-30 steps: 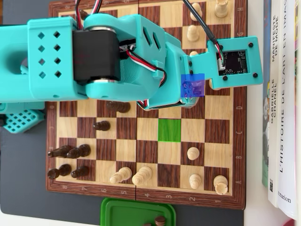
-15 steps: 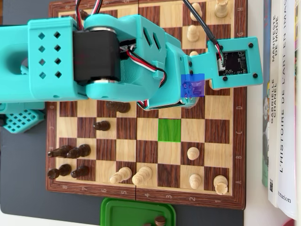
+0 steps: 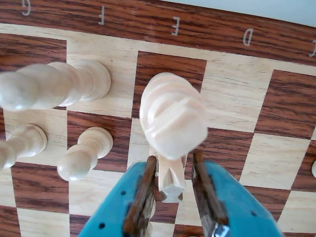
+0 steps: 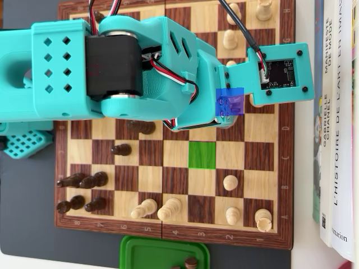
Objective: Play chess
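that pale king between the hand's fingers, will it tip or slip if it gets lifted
The king looks like stiff carved wood, so it should not bend. It seems top-heavy, with a wide head above a narrower body, so a nudge could tip it. The hand has its fingers beside the narrow cross at the top; the smooth finish might let it slip or twist.

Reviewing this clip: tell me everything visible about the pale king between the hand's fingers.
In the wrist view the king is pale wood with a carved crown and a cross on top, seen from above. It stands between the two teal fingers of the hand. Whether the pads touch it is unclear. Below it lies the chessboard, near file E. The overhead view hides it under the arm.
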You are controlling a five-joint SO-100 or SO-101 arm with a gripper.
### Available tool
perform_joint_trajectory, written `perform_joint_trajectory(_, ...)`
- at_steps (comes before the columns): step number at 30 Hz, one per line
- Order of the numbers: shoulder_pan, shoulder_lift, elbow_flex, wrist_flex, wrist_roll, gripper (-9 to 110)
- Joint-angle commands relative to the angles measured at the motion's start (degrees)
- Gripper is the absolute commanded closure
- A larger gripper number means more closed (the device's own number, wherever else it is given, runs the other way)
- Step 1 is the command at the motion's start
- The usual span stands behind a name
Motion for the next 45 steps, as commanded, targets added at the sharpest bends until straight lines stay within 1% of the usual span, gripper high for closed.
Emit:
perform_joint_trajectory(1, -0.2, 3.3, -2.9, -0.5, -0.4, 90)
perform_joint_trajectory(8, -0.2, 3.3, -3.0, -0.6, -0.4, 90)
perform_joint_trajectory(18, -0.1, 3.3, -3.0, -0.6, -0.4, 100)
perform_joint_trajectory(45, 1.1, 5.4, -1.6, -0.1, -0.4, 100)
